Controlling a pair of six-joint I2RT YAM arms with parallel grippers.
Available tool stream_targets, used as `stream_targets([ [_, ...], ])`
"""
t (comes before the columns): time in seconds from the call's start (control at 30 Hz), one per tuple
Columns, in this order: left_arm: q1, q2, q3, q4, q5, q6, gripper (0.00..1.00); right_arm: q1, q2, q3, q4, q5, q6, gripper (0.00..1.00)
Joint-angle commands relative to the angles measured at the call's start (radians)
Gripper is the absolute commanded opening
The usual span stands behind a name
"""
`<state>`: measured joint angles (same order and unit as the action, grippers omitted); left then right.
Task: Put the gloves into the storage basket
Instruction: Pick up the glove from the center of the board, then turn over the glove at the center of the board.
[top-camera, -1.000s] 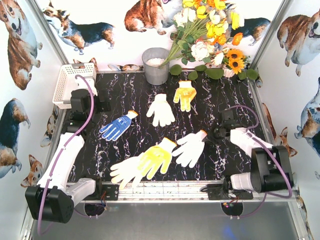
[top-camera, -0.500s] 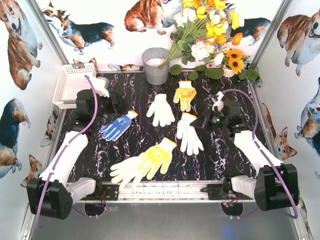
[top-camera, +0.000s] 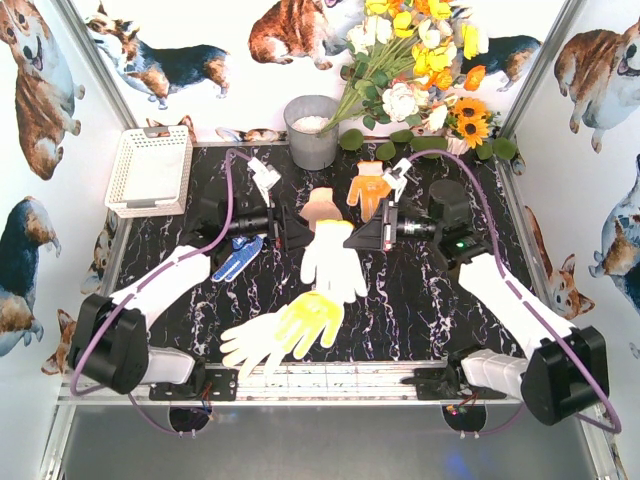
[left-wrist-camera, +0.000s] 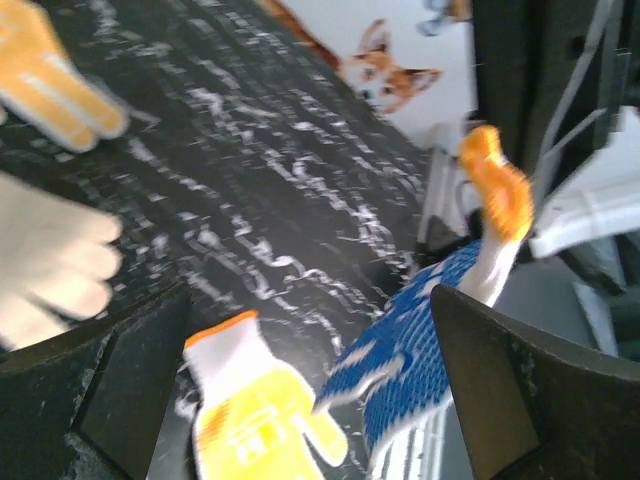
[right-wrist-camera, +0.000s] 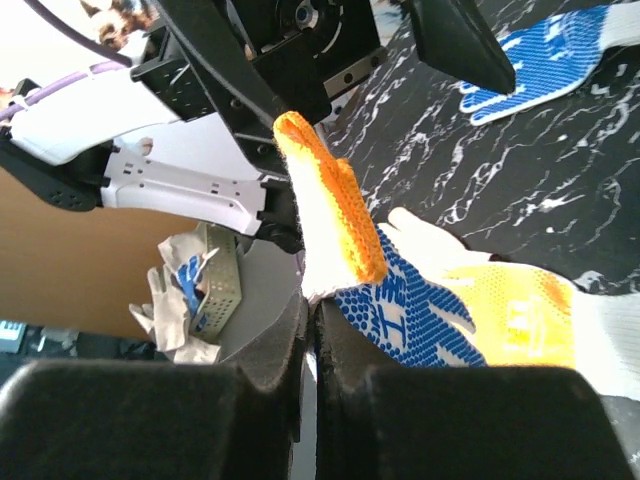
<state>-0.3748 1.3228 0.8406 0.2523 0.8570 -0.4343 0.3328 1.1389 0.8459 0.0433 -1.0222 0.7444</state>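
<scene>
Right now the right tool is pinched shut on a white knit glove with an orange cuff and blue dots on its palm. It holds the glove up over the middle of the black marbled counter, cuff far, fingers near. The left tool is just beside the glove on its left, open wide and facing it. The white plastic basket with holes in its sides is at the far left corner. The left tool is nearer to it, so a hand-over looks best.
</scene>
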Motion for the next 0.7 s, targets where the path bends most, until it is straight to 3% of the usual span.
stream_targets([
  [0.0, -0.035, 0.043, -0.023, 0.328, 0.223, -0.232, 1.0, 0.043, 0.042, 0.035, 0.157, -0.06, 0.084, 0.0],
  [0.1, -0.055, 0.053, -0.032, 0.412, 0.264, -0.287, 1.0, 0.064, 0.06, 0.045, 0.155, -0.05, 0.078, 0.0],
  [0.5, -0.027, -0.034, -0.033, 0.398, 0.266, -0.249, 1.0, 0.064, 0.054, 0.07, 0.001, 0.033, -0.026, 0.0],
  [0.67, -0.03, -0.031, -0.05, 0.49, 0.292, -0.313, 1.0, 0.064, 0.055, 0.067, 0.015, 0.047, -0.015, 0.0],
])
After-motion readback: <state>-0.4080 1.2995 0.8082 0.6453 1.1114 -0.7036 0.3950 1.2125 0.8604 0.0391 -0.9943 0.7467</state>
